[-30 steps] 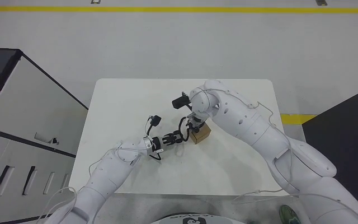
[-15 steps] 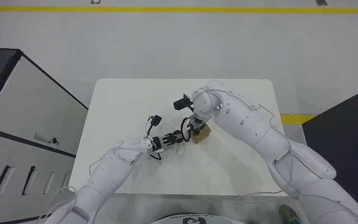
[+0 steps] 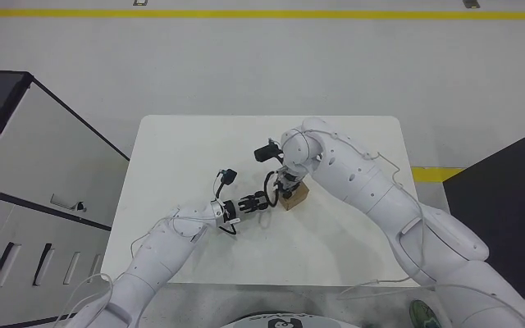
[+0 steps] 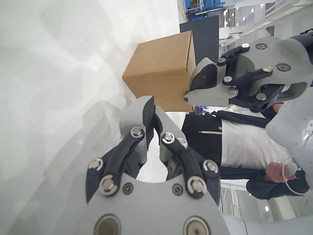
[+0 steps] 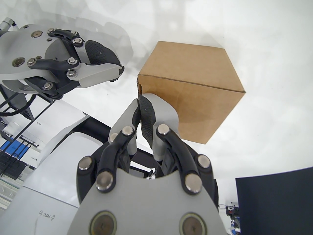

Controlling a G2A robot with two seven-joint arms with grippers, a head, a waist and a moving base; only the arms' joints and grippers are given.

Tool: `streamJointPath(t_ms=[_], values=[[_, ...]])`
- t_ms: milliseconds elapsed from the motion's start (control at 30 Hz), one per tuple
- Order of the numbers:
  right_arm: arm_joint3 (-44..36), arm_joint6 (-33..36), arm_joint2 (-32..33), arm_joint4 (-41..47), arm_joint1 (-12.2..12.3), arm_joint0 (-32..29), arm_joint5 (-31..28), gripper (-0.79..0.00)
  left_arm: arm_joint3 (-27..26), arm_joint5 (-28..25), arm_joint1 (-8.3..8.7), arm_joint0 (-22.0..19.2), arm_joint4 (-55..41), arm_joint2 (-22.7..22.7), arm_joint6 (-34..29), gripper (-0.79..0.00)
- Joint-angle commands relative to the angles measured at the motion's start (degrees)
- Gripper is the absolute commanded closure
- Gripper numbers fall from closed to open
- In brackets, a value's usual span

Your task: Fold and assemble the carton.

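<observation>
Layout, seen from above. The carton [image 3: 297, 195] stands on the table [image 3: 180, 156], a little right of its centre and well apart from every edge. The right gripper [image 3: 283, 185] sits at the carton's left side, its tips against the left edge of the carton in the right wrist view. The left gripper [image 3: 264, 200] lies just left of the carton, on the near side of the right gripper and close to it, apart from the carton. A cabinet [image 3: 49, 164] stands left of the table. A floor line [image 3: 262, 13] runs across, far behind the table.
</observation>
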Motion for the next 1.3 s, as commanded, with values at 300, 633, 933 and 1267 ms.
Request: streamJointPath(t_ms=[300, 633, 933, 1267], values=[[-3.3, -3.41, 4.35, -0.59, 1.65, -1.88, 0.89, 0.0, -0.06, -0.06, -0.14, -0.09, 0.1, 0.32, 0.05, 0.0], [-1.83, -3.69, 4.77, -0.34, 1.73, -2.88, 0.15, 0.0, 0.05, -0.16, -0.2, -0.02, 0.14, 0.36, 0.27, 0.0], [0.51, -3.69, 4.0, 0.08, 0.97, -2.35, -0.15, 0.0, -0.19, -0.09, -0.2, 0.08, 0.27, 0.37, 0.16, 0.0], [0.29, -4.71, 4.95, 0.72, 0.82, -2.15, -0.1, 0.0, -0.55, 0.12, -0.3, -0.08, 0.49, 0.63, 0.04, 0.0]])
